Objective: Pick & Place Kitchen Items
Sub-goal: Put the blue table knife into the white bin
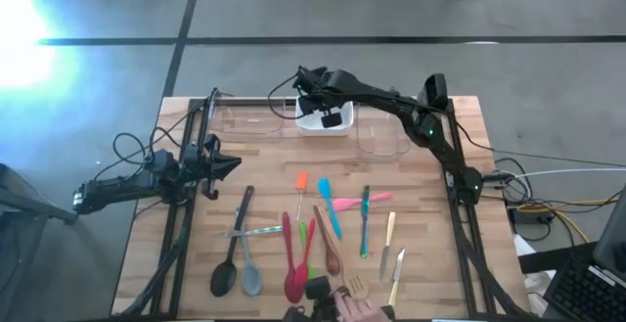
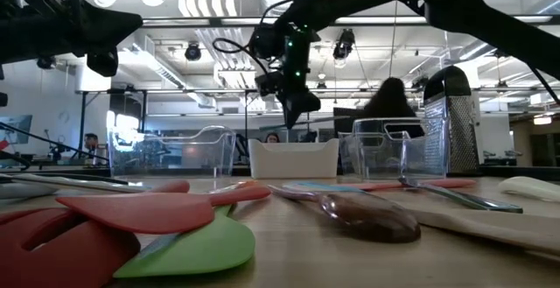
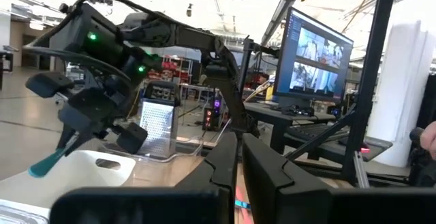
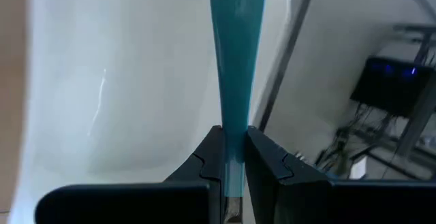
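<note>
Presently the right gripper (image 4: 234, 157) is poised over the white tub (image 1: 323, 119) at the table's far edge, its fingers clamped on the handle of a teal utensil (image 4: 236, 54) that points out ahead of it above the tub's white interior. The left wrist view shows the same teal piece (image 3: 48, 163) sticking out beyond the gripper over the tub's rim. The left gripper (image 1: 231, 164) waits at the left side of the wooden table (image 1: 440, 283), fingers closed on nothing, clear of every item.

Containers counted: one white tub, flanked by two clear tubs, one on its left (image 1: 249, 118) and one on its right (image 1: 381, 138).

Utensils lying loose on the near half of the table, counted in the high view: one black spoon (image 1: 228, 263), one grey spoon (image 1: 249, 268), two red spoons (image 1: 293, 278), one wooden spoon (image 1: 329, 246), one orange spatula (image 1: 300, 187), one blue spatula (image 1: 329, 205), one pink spatula (image 1: 354, 203), one green spatula (image 1: 303, 234), two teal-handled pieces (image 1: 365, 219) and two cream-handled cutlery pieces (image 1: 391, 249). A wooden fork (image 1: 356, 288) lies at the near edge, just beside a person's hand (image 1: 367, 309).
</note>
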Motion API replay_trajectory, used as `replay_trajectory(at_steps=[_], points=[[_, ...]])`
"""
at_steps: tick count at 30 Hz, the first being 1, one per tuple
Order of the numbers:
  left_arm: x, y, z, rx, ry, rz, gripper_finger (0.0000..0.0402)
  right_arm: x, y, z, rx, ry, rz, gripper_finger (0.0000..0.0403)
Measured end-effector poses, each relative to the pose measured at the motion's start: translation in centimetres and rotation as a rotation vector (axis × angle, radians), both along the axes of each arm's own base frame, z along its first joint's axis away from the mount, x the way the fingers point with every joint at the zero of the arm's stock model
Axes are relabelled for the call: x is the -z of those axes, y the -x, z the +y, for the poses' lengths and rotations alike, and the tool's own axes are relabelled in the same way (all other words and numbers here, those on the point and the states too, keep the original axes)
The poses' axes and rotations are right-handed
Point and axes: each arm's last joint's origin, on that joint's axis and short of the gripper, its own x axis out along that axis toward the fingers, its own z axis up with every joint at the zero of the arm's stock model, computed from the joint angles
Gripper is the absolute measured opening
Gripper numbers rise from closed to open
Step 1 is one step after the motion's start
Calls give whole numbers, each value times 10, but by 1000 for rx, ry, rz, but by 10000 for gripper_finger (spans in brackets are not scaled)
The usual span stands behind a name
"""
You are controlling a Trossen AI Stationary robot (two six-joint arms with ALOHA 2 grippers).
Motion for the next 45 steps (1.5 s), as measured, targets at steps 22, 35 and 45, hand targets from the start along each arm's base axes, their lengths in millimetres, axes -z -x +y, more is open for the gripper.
replay_trajectory(at_steps=[22, 35, 45], points=[[0, 0, 0, 0, 1, 5, 26, 50, -19, 12, -90, 46, 177, 22], [1, 0, 0, -10, -5, 15, 26, 71, -22, 12, -106, -17, 191, 22], [2, 0, 0, -17, -3, 16, 26, 70, -22, 12, -99, -13, 188, 71]])
